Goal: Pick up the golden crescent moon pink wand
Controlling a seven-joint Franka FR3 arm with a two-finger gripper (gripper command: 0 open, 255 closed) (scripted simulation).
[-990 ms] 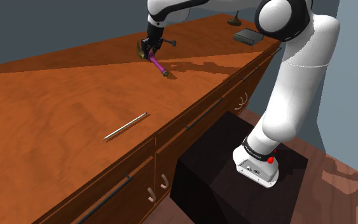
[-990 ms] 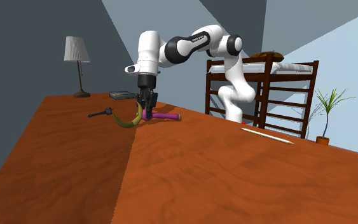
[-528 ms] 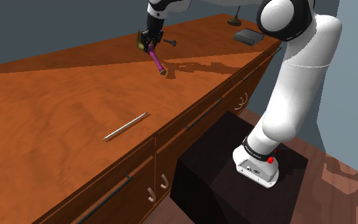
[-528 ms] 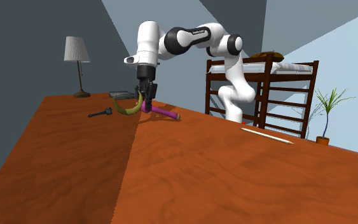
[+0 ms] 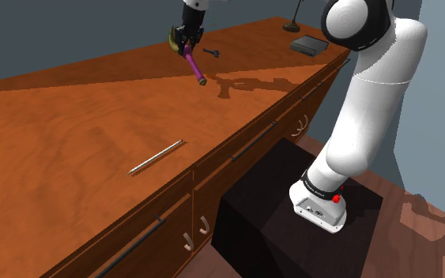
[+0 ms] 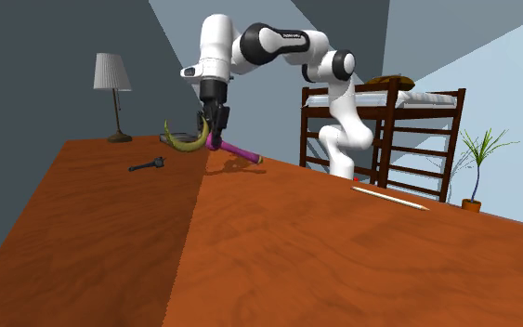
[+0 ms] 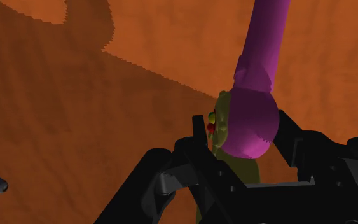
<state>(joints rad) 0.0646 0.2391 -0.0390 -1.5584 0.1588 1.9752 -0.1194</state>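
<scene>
Clamps gripper (image 5: 187, 41) tight on pink wand (image 5: 194, 67) at its head end, right by golden crescent (image 6: 183, 139). Holds wand in the air above wooden tabletop (image 5: 70, 134), shaft slanting down and away from fingers. Sees small dark tool (image 5: 212, 52) near on tabletop, thin silver rod (image 5: 156, 156) well apart.

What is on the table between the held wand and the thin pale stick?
Nothing: the shoulder view shows bare tabletop between the wand, in the hand, and the stick.
</scene>
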